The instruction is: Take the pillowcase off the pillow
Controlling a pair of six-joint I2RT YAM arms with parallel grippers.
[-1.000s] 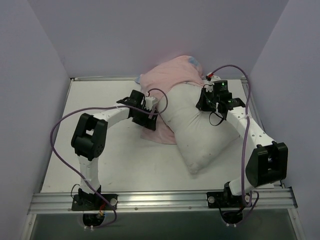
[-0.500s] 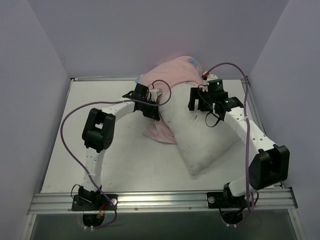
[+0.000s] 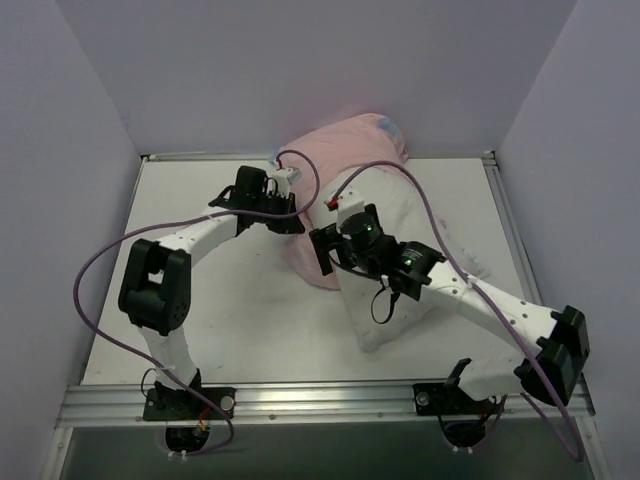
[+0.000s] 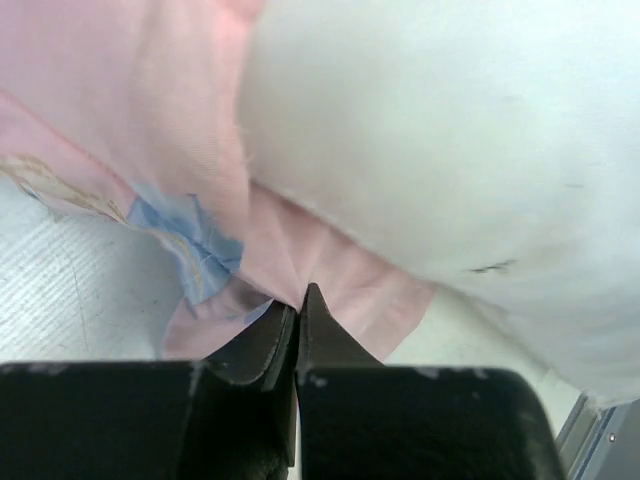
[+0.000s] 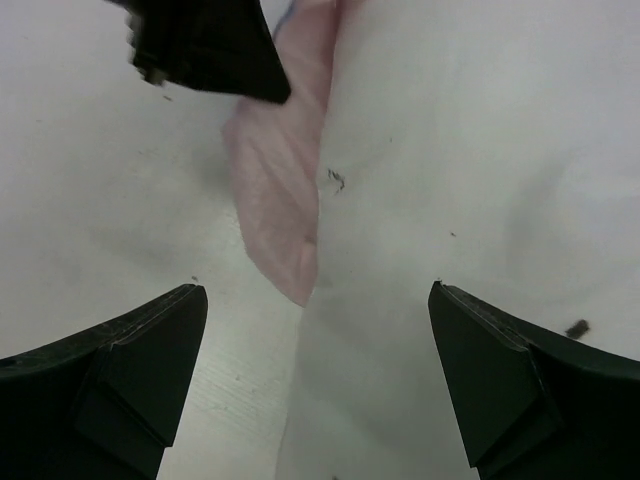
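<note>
Pink cloth of the pillowcase (image 4: 110,90) is nipped at its edge between the tightly closed fingers of the left gripper (image 4: 298,305). The table (image 4: 60,290) is bare to that gripper's left, and the white pillow (image 4: 450,130) bulges just ahead to its right. The right gripper (image 5: 315,290) hangs spread wide and holds nothing, over the line where a pink flap meets the pillow. Only the top view shows the right arm (image 3: 480,300) crossing and hiding the pillow's middle, while only the left wrist view shows the pinch.
</note>
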